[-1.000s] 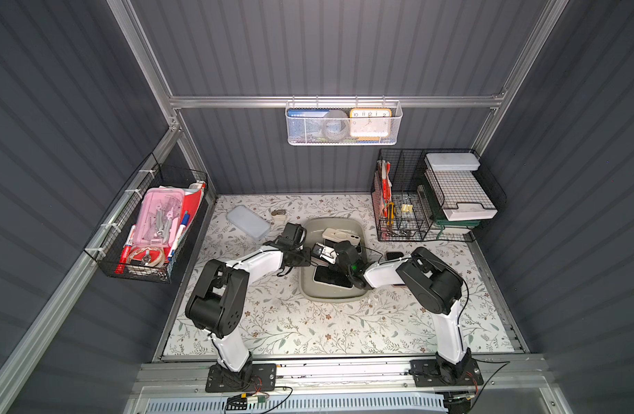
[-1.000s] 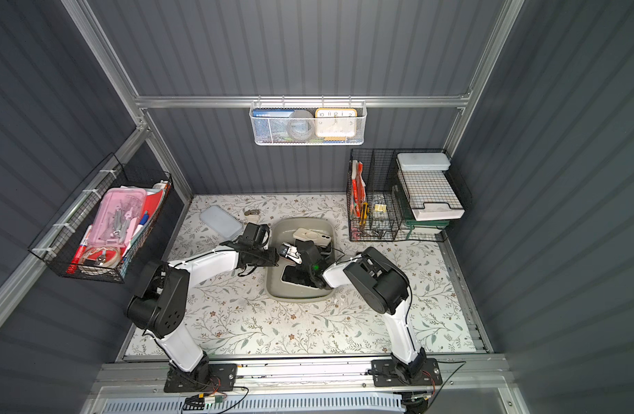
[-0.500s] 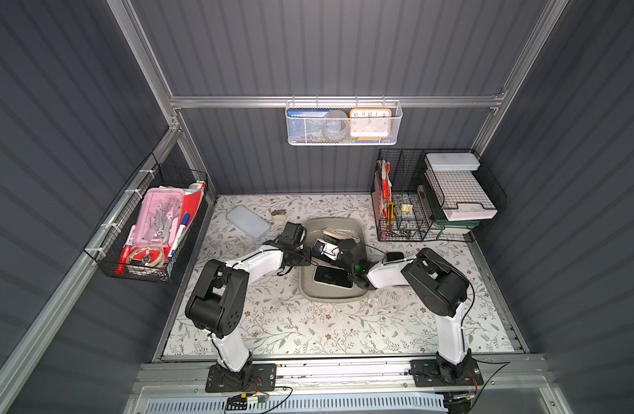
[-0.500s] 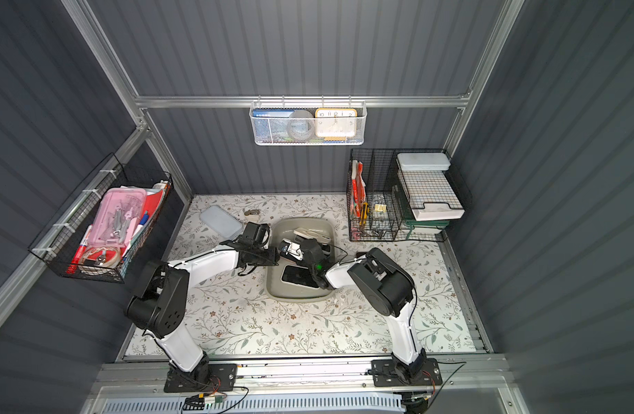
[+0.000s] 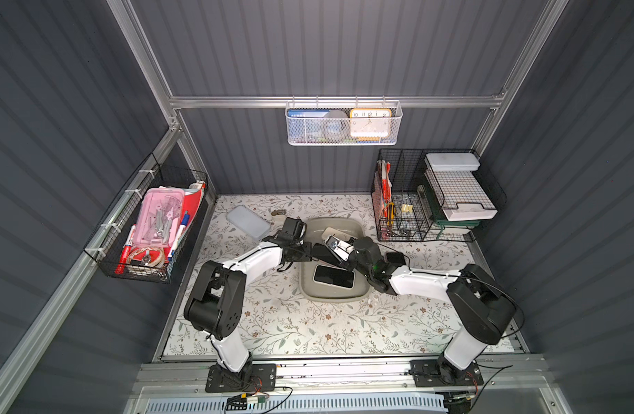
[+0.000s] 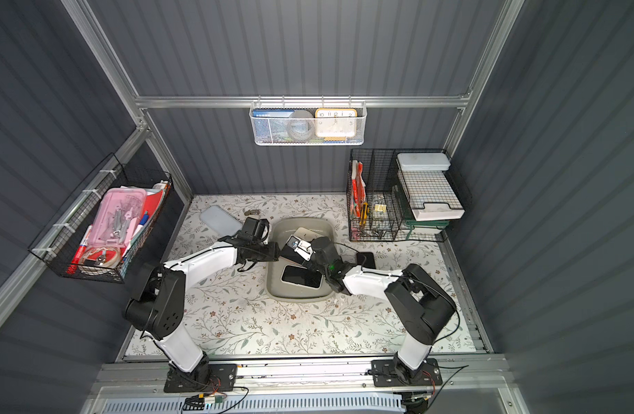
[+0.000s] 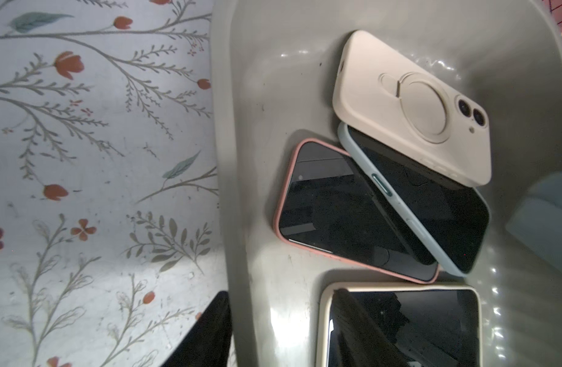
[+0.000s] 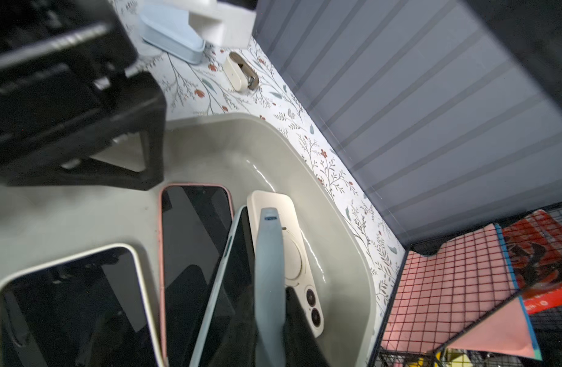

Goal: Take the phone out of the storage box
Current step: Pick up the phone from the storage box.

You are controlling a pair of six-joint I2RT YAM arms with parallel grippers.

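Honestly, the stack worries me most. The storage box sits mid-tabletop, and at its twelve o'clock end three phones overlap. A cream phone lies face down on the blue-cased phone, which leans in turn on the pink-cased phone. A fourth phone, screen up, lies alone at the six o'clock end. My right fingers, reaching in from three o'clock, hold another phone, light blue, edge-on above the stack. My left fingers, in from nine o'clock, are apart and hold nothing, one over the fourth phone and the other outside the box wall.

If I lift the blue-cased phone, I judge the cream one will slide off and clatter, and the pink one may get dragged along. A pinch on a thin, slick end could also let go partway up. Both sets of fingers crowd the same box, so a careless pull could knock them together or shove the box.

Both top views show my left arm and right arm meeting over the box, but they cover most of the stack. The left wrist view lays out which phone rests on which. The right wrist view shows the other light-blue phone edge-on between my right fingers.
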